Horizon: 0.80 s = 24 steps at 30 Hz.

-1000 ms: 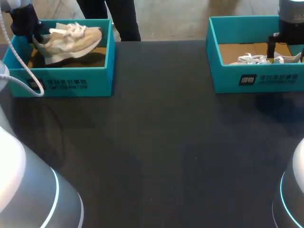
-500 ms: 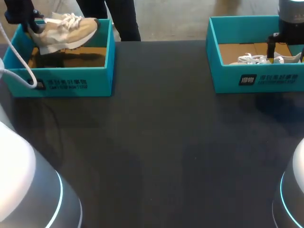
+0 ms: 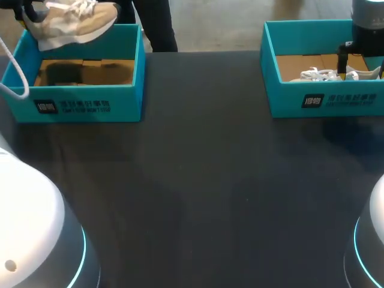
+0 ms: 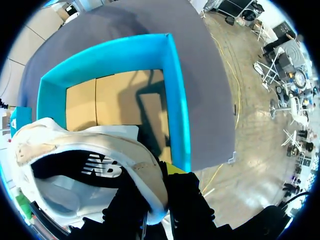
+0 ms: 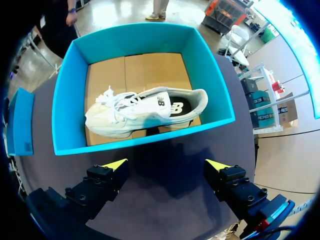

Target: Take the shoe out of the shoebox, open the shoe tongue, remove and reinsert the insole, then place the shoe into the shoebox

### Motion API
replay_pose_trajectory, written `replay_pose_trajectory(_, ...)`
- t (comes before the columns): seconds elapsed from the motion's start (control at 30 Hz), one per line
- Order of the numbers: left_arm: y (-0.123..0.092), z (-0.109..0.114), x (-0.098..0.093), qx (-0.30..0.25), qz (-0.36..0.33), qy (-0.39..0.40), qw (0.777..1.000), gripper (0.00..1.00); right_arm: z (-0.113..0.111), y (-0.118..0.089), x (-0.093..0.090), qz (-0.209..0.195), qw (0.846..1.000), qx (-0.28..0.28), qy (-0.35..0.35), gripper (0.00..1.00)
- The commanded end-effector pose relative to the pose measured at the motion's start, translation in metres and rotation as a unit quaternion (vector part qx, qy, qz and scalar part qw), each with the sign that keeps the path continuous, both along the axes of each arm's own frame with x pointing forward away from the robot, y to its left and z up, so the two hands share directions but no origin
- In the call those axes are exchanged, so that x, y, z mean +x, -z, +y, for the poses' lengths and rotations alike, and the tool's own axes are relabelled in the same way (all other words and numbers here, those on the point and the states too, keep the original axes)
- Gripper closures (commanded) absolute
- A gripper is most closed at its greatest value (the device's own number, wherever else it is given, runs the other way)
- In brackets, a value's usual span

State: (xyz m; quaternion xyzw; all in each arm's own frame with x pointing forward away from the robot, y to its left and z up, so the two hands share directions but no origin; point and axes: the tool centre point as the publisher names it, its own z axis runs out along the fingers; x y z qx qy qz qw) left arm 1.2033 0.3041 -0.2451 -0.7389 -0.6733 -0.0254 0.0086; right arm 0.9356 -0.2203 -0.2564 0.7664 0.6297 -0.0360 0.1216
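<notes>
Two teal boxes stand on the dark table (image 3: 210, 180), well apart along its far side, and the action is over the left shoebox (image 3: 84, 105). My left gripper (image 4: 156, 192) is clamped on the tan shoe (image 3: 75, 23), with one finger inside the heel collar and one outside, pinching the rim between them. From the head view, the shoe hangs in the air above the box's far wall and is clear of the box. Its heel is at my gripper, its toe points toward the middle of the table, and the white laces are on top. Looking down my left wrist, I see straight into the shoe's opening, where the dark insole (image 4: 75, 167) shows. Below it is the box's bare cardboard floor (image 4: 120, 105) with a shadow across it. Over on the other side, my right gripper (image 5: 166, 165) is spread wide and holds nothing, its yellow tips far apart. It hovers above the right shoebox (image 3: 327, 101). The white shoe (image 5: 142, 112) lies flat on the cardboard inside that box, lengthwise along the near wall with laces up, and my fingers are not touching it.
</notes>
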Motion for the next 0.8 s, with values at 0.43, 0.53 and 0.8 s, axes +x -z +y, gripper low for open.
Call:
replay_pose_trajectory(0.43, -0.050, 0.005, -0.035, 0.020, -0.064, -0.017, 0.998, 1.00, 0.000, 0.000, -0.001, -0.002, 1.000, 0.001, 0.000, 0.00)
replay_pose_trajectory(0.53, -0.050, 0.005, -0.035, 0.020, -0.064, -0.017, 0.998, 1.00, 0.000, 0.000, -0.001, -0.002, 1.000, 0.001, 0.000, 0.00)
replay_pose_trajectory(0.8, -0.050, 0.005, -0.035, 0.020, -0.064, -0.017, 0.998, 1.00, 0.000, 0.000, -0.001, -0.002, 1.000, 0.001, 0.000, 0.00)
